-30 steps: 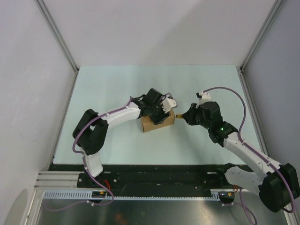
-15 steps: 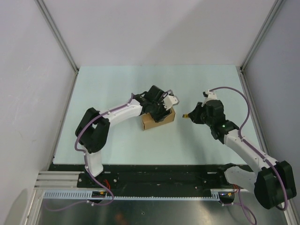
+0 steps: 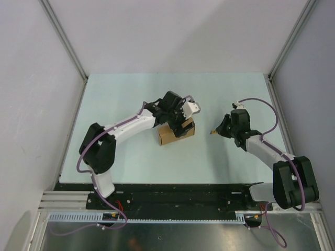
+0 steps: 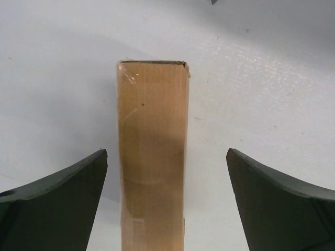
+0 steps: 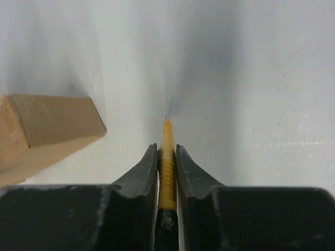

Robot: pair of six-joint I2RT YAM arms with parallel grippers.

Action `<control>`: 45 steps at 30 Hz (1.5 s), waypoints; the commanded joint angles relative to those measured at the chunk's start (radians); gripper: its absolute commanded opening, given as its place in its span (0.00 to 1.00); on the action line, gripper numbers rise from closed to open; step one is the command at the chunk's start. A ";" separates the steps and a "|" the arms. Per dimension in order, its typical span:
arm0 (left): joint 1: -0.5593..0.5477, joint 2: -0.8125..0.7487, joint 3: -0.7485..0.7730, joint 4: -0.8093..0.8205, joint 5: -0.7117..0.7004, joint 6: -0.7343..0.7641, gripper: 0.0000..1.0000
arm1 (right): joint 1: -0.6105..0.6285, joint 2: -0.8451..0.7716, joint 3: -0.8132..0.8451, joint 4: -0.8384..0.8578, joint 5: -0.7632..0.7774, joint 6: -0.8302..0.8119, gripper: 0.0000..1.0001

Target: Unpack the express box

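On table (image 3: 125, 94): 1 express box (image 3: 170, 137) btwn spread left gripper (image 4: 166, 155); right gripper (image 5: 167, 152) pinches 1 yellow pencil (image 5: 167, 135).

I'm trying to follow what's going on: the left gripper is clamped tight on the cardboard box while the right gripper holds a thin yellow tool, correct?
Not quite. The left gripper is open, not clamped: the left wrist view shows clear gaps between it and both sides of the cardboard box. The right gripper does hold the thin yellow tool.

Brown express box (image 3: 175, 134), apparently shut, mid-table.
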 commanded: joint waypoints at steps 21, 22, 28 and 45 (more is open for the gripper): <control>0.019 -0.393 0.038 0.364 -0.818 -0.112 1.00 | -0.064 -0.004 0.030 -0.163 0.211 0.157 0.84; 0.025 -0.393 0.046 0.370 -0.873 -0.135 1.00 | -0.064 -0.030 0.037 -0.182 0.225 0.162 0.85; 0.084 -0.399 0.074 0.367 -0.838 -0.269 1.00 | -0.064 -0.142 0.054 -0.267 0.304 0.163 0.91; 0.003 -0.629 -0.440 0.388 -0.056 -0.505 0.67 | -0.008 0.057 0.237 0.098 -0.095 0.045 0.78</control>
